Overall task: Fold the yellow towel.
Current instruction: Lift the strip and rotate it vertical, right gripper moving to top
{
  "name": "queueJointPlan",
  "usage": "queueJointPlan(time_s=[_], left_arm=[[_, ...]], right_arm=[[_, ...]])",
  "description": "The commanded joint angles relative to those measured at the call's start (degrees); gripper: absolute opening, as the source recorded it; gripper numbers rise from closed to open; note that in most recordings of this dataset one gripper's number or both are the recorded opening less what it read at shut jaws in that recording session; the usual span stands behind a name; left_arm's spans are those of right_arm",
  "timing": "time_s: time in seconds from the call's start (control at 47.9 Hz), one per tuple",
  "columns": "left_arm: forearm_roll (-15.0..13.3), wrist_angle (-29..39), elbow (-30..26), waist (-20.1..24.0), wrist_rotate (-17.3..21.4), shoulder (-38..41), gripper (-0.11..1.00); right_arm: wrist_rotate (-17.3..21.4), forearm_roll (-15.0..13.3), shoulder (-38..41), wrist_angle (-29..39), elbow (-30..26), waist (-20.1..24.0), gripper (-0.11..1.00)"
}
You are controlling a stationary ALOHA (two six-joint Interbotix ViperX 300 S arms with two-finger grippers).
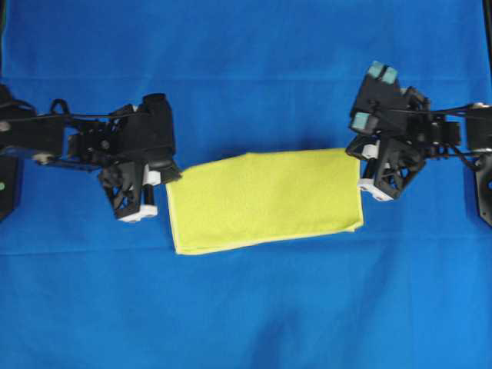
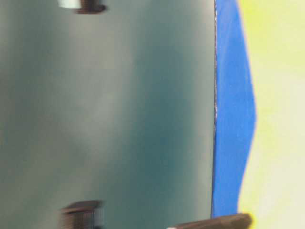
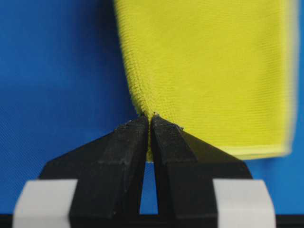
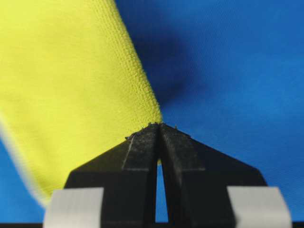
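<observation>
Under everything I see a big blue cloth [image 1: 246, 61] covering the work surface, and nothing lies between either arm and the yellow towel [image 1: 265, 200]. The towel sits in the middle of that cloth as a folded rectangle, long side running left to right, with its paler hem showing along the near edge. My table-level view is nearly useless: a blurred grey-green panel [image 2: 105, 114] fills most of it, with only a strip of blue and a smear of yellow at the right and dark blurred shapes at the top and bottom that I can't identify. The left gripper [image 3: 150, 119] has its jaws pressed together on the towel's left far corner, a sliver of yellow pinched between the tips. The right gripper [image 4: 159, 127] is likewise clamped on the towel's right far corner.
</observation>
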Motion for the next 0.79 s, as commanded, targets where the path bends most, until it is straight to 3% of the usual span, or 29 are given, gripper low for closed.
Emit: queueJointPlan(time_s=[0.0,0.146,0.439,0.773], left_arm=[[0.0,1.8,-2.1,-0.8,0.0,-4.1,0.02],[0.0,2.1,-3.1,-2.4,0.4,-8.5,0.02],[0.0,0.8,-2.6,-3.3,0.6,-9.8,0.02],[0.0,-10.9,-4.1,-9.4,2.1,-6.0,0.02]], right_arm=[[0.1,0.0,-4.0,3.3,-2.8,0.8,0.01],[0.2,-0.3,-8.0,6.3,-4.7,2.0,0.01],[0.4,-1.7,-9.2,4.7,-4.7,1.7,0.01],[0.7,-7.4,-6.3,1.3,-5.7,-7.9,0.01]])
